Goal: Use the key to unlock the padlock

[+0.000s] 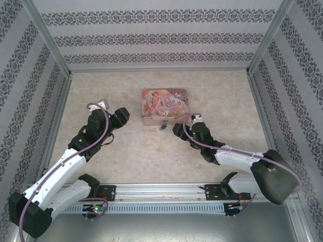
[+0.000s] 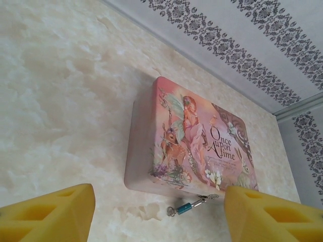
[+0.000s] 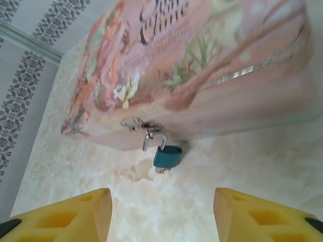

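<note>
hanging padlock (image 3: 167, 156) just beyond right gripper (image 3: 162, 204)

Your left gripper (image 1: 120, 117) points forward with its yellow fingers (image 2: 50, 214) spread wide apart. Your right gripper (image 1: 177, 130) has its fingers (image 3: 262, 214) wide apart too. Both arms reach forward and lean in toward each other.

Pink tin (image 3: 217, 96), top cut off

- left arm (image 1: 65, 166): white link, black joints, lilac cable;
- right arm (image 1: 237, 159): same white and black, lilac cable;
- fingers (image 2: 50, 214): yellow, blocky, with hollows
</note>
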You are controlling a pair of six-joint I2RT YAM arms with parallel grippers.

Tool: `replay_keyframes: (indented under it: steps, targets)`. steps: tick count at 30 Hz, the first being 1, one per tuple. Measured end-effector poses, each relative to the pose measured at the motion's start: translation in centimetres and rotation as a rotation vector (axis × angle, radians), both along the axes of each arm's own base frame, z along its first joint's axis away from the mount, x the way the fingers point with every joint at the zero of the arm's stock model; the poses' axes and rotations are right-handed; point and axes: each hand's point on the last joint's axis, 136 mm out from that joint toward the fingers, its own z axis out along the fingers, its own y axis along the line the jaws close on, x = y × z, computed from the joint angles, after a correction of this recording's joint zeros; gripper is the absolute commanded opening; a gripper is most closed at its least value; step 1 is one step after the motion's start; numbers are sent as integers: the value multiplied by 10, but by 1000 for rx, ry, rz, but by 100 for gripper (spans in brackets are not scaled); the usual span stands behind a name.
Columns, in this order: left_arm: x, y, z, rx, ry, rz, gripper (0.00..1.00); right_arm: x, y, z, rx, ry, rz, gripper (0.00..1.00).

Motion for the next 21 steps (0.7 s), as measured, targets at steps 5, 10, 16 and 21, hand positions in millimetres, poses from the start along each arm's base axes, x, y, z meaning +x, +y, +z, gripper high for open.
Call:
replay_keyframes:
  steps: [5,10,16,21]
  targets:
    - [2,5,0,20,-5,7,79,1,-15,6,-39,-20,-13,86]
    - [8,6,-2,25,9,-23,87,2,-21,8,-50,-20,-11,98]
    - [26,-1,0,-13,49,-94,88,6,-27,9,-22,-12,-4,98]
    - [43,-11,-20,-78,148,-157,85,9,-29,8,6,2,12,99]
